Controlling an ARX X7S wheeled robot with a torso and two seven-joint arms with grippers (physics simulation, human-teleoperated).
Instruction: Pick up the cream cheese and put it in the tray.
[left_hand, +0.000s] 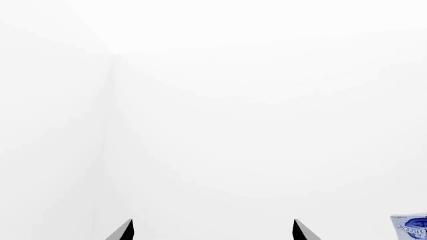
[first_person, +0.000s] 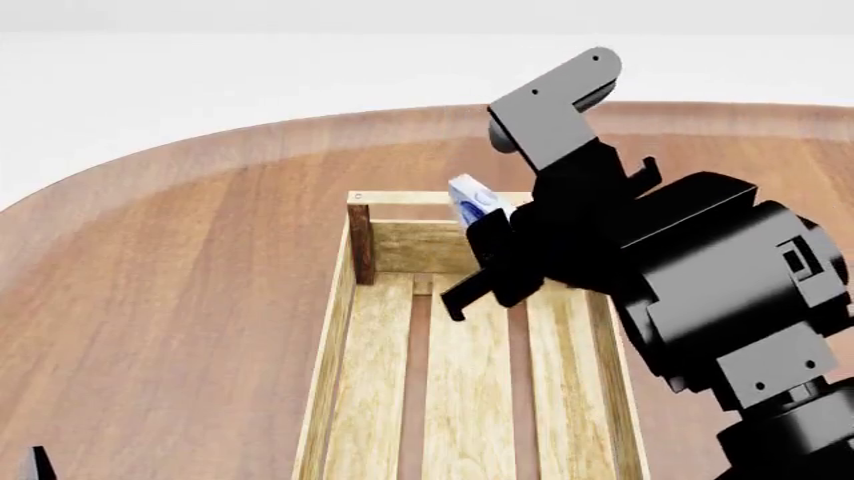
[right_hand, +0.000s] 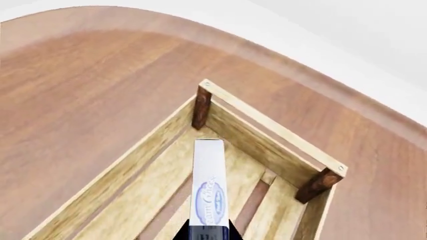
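Right gripper (first_person: 470, 262) is clamped on the cream cheese (right_hand: 209, 185), holding the box on edge above the far end of the tray (right_hand: 268, 131), clear of the slats. The left gripper (left_hand: 212, 231) sits spread and empty, away from the action. The risk from here, I'd say: released on edge from this height, the box could bounce or tip toward the end rail, or land askew across a gap between slats on the table (first_person: 174, 290).

The cream cheese (right_hand: 209, 185) stood edge-on between the dark tips of the right tool (right_hand: 208, 234), held above the slatted floor of the tray (right_hand: 270, 127). The tray's far end rail and two dark corner posts lay beyond it on the wooden surface (right_hand: 87, 90).
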